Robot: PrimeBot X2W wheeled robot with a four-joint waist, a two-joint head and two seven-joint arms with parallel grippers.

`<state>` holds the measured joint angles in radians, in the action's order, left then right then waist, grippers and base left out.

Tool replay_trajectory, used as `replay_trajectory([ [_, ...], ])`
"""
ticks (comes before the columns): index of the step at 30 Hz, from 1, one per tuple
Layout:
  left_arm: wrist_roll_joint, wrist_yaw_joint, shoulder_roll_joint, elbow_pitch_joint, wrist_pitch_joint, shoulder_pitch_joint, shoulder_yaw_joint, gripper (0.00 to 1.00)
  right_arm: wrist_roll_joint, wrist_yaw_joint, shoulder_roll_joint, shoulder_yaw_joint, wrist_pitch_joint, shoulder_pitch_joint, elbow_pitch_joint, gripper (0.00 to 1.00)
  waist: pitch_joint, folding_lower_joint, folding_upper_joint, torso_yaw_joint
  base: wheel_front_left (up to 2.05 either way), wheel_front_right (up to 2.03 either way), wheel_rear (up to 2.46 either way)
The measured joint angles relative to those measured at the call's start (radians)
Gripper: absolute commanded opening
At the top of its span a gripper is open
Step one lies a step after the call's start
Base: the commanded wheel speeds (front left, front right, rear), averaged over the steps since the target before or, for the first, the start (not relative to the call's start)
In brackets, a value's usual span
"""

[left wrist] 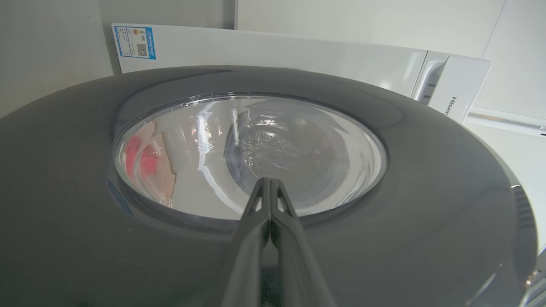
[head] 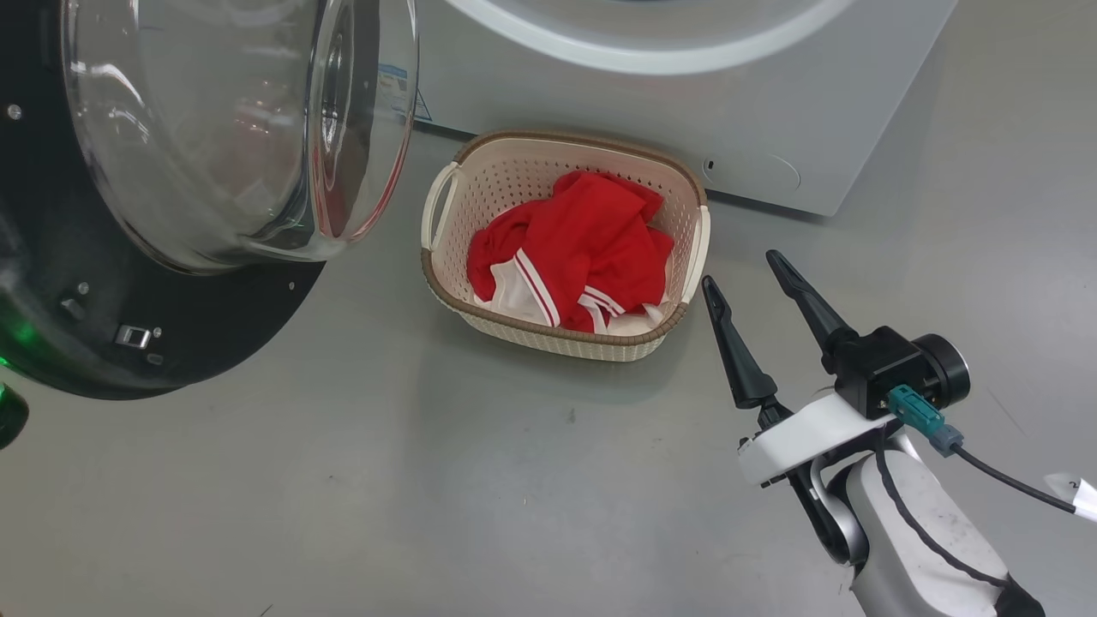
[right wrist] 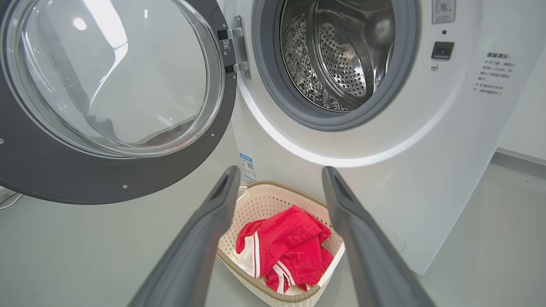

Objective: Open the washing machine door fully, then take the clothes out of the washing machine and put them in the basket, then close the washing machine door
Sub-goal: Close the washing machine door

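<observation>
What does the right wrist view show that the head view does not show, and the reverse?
Right wrist view, not head view: the steel drum, looking empty, the grey gasket and the door hinge. Head view, not right wrist view: the right arm's pale forearm and its cable. Both: the washing machine door standing open, the clothes lying in the basket, and the right gripper, open.
</observation>
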<state>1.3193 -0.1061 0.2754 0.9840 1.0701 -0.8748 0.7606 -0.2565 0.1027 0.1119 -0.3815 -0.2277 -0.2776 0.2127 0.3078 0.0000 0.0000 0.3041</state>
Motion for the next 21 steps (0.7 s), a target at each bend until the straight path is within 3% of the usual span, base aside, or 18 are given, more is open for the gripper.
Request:
replay_trajectory([
  [10,0.037,-0.014,-0.038,-0.064,0.139,0.052,-0.012,0.00,-0.006,0.000,-0.008,-0.008,-0.007,0.011,0.012,1.00,-0.027,0.0000,0.0000,0.002,0.00,0.00,0.00],
  [21,0.074,-0.014,-0.121,-0.149,0.228,0.110,-0.035,0.00,-0.007,0.000,-0.016,-0.016,-0.008,0.020,0.021,1.00,-0.048,0.0000,0.0000,-0.002,0.00,0.00,0.00],
])
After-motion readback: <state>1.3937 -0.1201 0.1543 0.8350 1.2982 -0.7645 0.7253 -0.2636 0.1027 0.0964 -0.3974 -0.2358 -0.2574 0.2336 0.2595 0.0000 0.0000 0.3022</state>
